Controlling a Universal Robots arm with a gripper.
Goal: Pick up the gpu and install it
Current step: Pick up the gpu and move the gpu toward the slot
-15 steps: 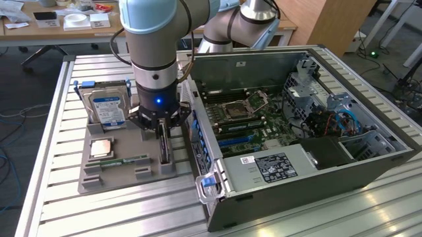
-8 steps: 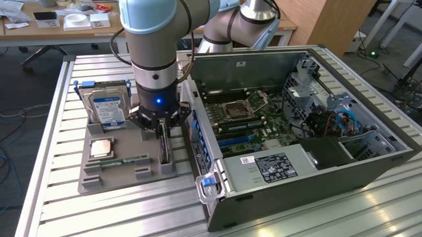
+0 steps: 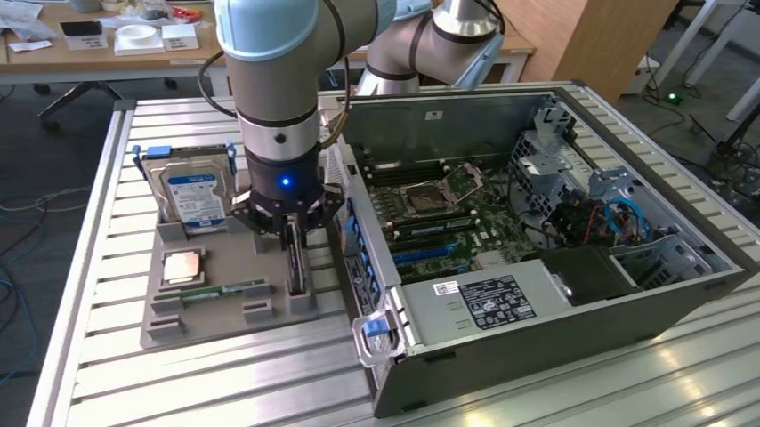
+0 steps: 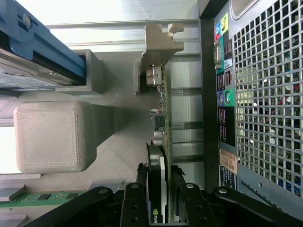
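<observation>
The gpu [image 3: 295, 272] stands on edge in a slot of the grey holder tray [image 3: 202, 325], between the hard drive and the open computer case. In the wrist view the gpu [image 4: 162, 137] shows edge-on: green board, black cooler, silver end bracket [image 4: 158, 42] at its far end. My gripper [image 3: 292, 238] is straight above it, lowered onto its top edge. Its black fingers [image 4: 140, 184] sit on either side of the card, and the gripper [image 4: 158, 191] looks shut on the gpu, which still rests in its slot.
A silver hard drive [image 3: 196, 200] with a blue-white label stands in the tray behind the card. A processor [image 3: 181, 267] and a memory stick [image 3: 226, 290] lie in front. The open computer case [image 3: 535, 222] lies close on the exterior view's right, its rear grille [image 4: 255, 94] beside the card.
</observation>
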